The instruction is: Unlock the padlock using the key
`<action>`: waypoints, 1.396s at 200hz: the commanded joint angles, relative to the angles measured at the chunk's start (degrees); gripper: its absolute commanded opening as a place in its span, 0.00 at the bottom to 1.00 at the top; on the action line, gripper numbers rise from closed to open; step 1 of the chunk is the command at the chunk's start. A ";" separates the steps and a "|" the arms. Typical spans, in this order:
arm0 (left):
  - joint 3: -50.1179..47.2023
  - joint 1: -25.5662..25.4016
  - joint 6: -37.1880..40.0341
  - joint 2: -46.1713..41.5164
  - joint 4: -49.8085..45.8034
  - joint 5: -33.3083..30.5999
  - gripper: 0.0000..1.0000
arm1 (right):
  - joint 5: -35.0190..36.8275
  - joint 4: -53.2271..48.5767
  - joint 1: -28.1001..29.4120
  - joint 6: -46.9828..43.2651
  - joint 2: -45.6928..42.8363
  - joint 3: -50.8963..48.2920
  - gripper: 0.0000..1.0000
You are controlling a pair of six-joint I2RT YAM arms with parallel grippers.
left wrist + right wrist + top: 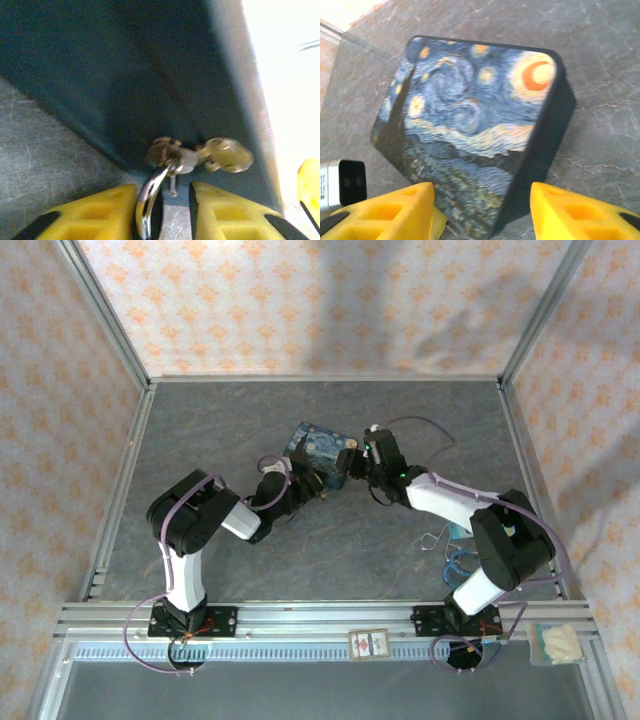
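— Holding anything in that left claw [162, 202] of yours?

— Hard to say. Through my left wrist camera I see my two yellow fingers [95, 212] close together, with the padlock [148, 202] between them. It is a shiny, silvery curved piece running down from the hasp [167, 154] on the dark side wall of the box [100, 75]. The finger on the left of that view looks to be against the metal, and the other stands a sliver off it. Whether I pinch it or merely straddle it, I cannot tell.

— So where does the padlock sit?

— It hangs at the hasp, low on the box wall, just above the grey table [45, 155]. To the right of the hasp is a pale brassy latch plate [227, 155], rather blurred.

— And the other side?

— My right claw [481, 212] is partly open and grips nothing. The near corner of the box lies between its fingers [395, 210]. The painted lid, blue swirls with an orange crescent, faces my wrist camera.

— And seen from overhead?

— The box [320, 448] lies mid-table, turned askew to the edges. My left claw [305, 487] meets its near side, and my right claw [357, 468] is just at its right.
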 commanded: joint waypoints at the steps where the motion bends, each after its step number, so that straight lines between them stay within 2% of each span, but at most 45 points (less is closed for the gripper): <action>1: -1.92 0.69 -0.84 -3.70 -0.90 0.19 0.48 | 3.44 -1.30 1.74 -7.63 -2.43 1.67 0.52; 35: -6.93 3.30 -1.77 -11.45 -2.65 -1.89 0.58 | 2.29 -4.85 6.19 -12.74 -0.86 5.68 0.52; 57: -9.68 6.78 -1.95 -16.27 -5.17 -2.04 0.60 | 2.27 -9.90 9.52 -15.05 3.29 10.50 0.50; 94: -11.90 13.45 -1.48 -21.27 -7.11 -1.68 0.60 | 7.44 -17.85 15.66 -18.95 10.70 17.34 0.50; 116: -11.22 15.76 -1.01 -22.02 -7.14 -1.23 0.60 | 12.17 -22.03 17.65 -19.70 14.73 20.52 0.50; 160: -10.30 16.38 -2.52 -20.16 -3.46 -0.03 0.60 | 20.96 -26.78 18.40 -20.32 20.03 24.15 0.53; 196: -11.24 16.30 -4.27 -18.43 0.43 1.07 0.60 | 26.69 -25.04 18.40 -22.45 22.67 24.86 0.54; 279: -13.30 16.30 -5.30 -17.75 4.53 2.41 0.60 | 30.50 -17.39 18.40 -27.41 24.64 20.37 0.52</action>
